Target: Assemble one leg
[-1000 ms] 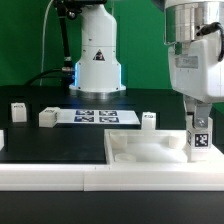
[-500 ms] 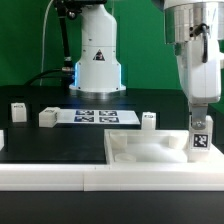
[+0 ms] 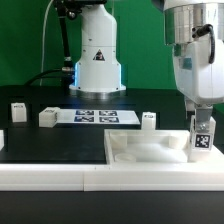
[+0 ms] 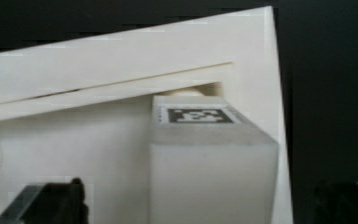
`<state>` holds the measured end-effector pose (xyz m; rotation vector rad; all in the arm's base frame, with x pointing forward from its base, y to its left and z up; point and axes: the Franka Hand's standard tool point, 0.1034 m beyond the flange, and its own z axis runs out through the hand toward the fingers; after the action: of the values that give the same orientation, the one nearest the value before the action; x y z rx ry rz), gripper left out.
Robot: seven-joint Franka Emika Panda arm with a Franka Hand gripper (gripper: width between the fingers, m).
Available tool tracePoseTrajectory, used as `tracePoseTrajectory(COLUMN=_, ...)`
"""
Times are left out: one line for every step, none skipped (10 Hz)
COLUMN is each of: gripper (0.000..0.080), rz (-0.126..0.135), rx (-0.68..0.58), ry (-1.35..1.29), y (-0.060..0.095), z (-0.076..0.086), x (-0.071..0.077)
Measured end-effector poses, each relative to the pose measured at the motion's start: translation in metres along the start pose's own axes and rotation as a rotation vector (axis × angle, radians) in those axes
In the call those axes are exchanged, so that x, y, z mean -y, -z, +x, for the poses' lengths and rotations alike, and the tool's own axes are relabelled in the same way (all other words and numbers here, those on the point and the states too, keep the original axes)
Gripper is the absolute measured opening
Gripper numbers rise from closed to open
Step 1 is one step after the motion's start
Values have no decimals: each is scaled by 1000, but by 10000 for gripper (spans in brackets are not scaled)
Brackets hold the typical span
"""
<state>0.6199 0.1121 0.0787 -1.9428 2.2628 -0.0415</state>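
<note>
White leg (image 3: 201,138) upright between the tool's open jaws, in the panel (image 3: 140,152) corner.

leg (image 3: 201,139) upright in panel (image 3: 150,150) corner, rim close alongside, open panel floor toward exterior view's left

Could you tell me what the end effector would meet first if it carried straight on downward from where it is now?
Probably the white leg: it stands upright in the panel's corner between the open jaws, so the end effector would meet its top first.
</note>
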Motion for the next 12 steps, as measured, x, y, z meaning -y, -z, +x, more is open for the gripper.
tracePoseTrajectory(gripper=648, rz=0, rx=-3, ry=129, y=0, z=1, x=0)
tracePoseTrajectory(gripper=649, rz=-1, rx=-3, ry=275, y=0, z=1, x=0)
tracePoseTrajectory(gripper=649, rz=-1, rx=-3, ry=408, y=1, z=1, x=1)
tracePoseTrajectory(gripper=649, rz=0, rx=-3, ry=514, y=1, z=2, x=2)
tracePoseTrajectory(gripper=649, rz=2, rx=-4, ry=617, y=1, z=1, x=3)
tracePoseTrajectory(gripper=649, rz=4, rx=-3, ry=710, y=2, z=0, x=5)
tracePoseTrajectory(gripper=649, rz=-1, rx=0, ry=809, y=3, z=-2, x=5)
tracePoseTrajectory(gripper=649, rz=-10, rx=0, ry=921, y=4, z=-4, x=6)
tracePoseTrajectory(gripper=649, rz=-10, rx=0, ry=1018, y=4, z=-2, x=7)
tracePoseTrajectory(gripper=649, rz=-13, rx=2, ry=1119, y=4, z=0, x=7)
tracePoseTrajectory(gripper=649, rz=-23, rx=-5, ry=1201, y=2, z=-2, x=5)
tracePoseTrajectory(gripper=649, rz=-40, rx=-17, ry=1283, y=-1, z=-3, x=3)
